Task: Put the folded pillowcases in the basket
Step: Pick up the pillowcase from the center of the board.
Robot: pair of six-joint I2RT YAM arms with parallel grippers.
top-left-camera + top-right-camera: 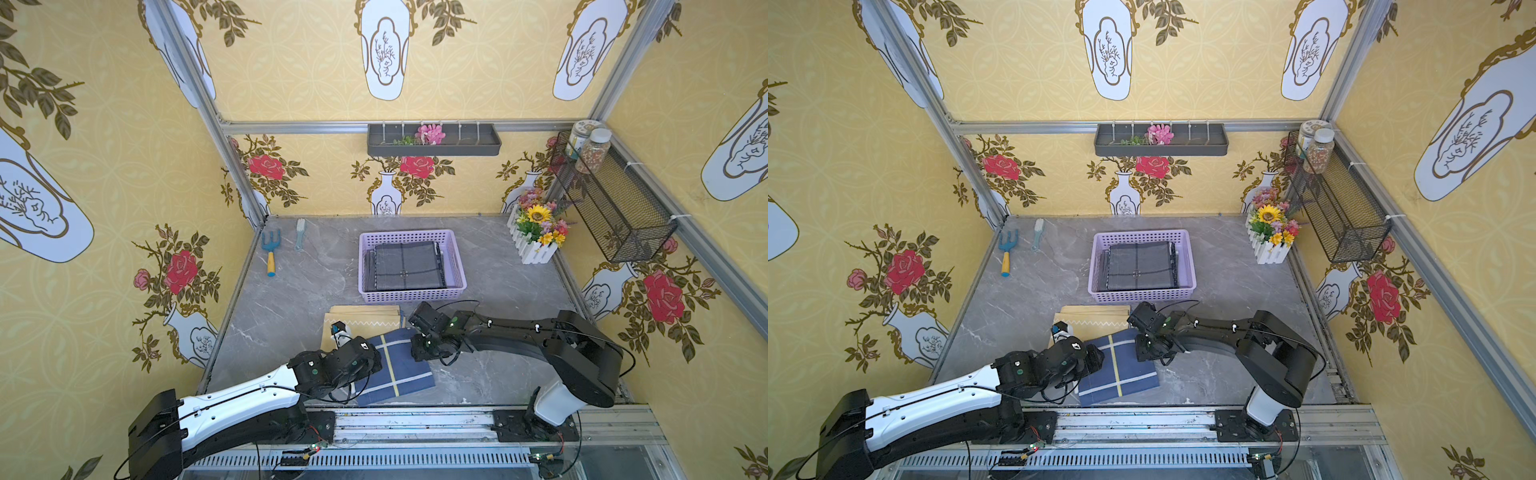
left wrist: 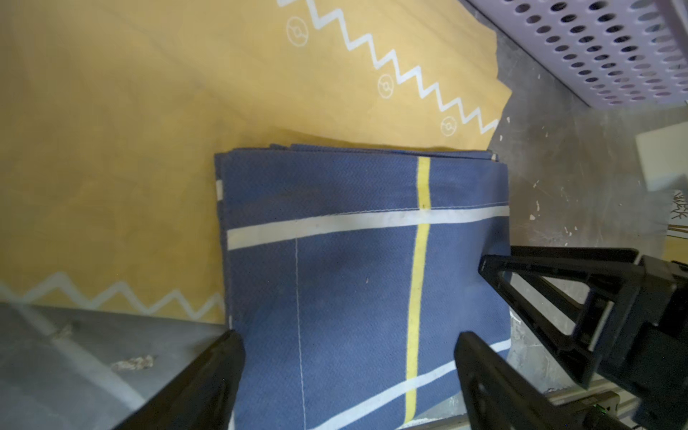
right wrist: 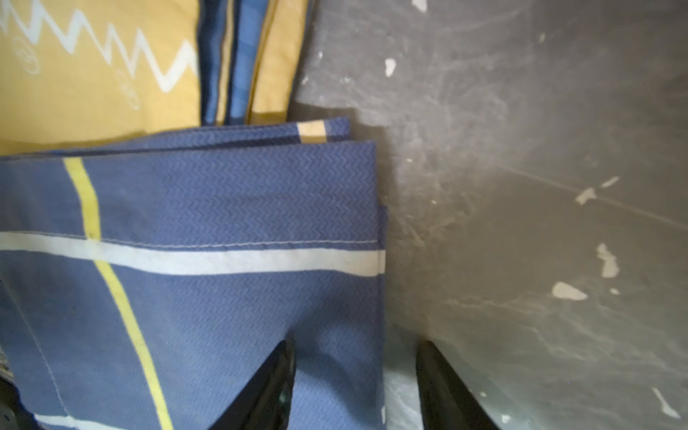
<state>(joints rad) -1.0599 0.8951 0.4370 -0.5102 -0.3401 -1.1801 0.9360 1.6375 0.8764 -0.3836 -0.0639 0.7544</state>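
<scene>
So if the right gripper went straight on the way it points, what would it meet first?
Most likely the blue pillowcase: in the right wrist view the right gripper straddles its edge, one finger over the cloth, the other over bare table. Depth is unclear, so the table could come first.

No legible text, number or brand name is showing in any view. A small white mark [image 1: 364, 345] is showing on the black housing at the end of the left arm [image 1: 249, 395], too small to read. The rear jar [image 1: 581, 139] in the wire wall basket [image 1: 615, 208] is carrying a printed label, also unreadable. The yellow cloth [image 2: 149, 130] is displaying only white zigzag lines and small ring emblems, not letters.
</scene>
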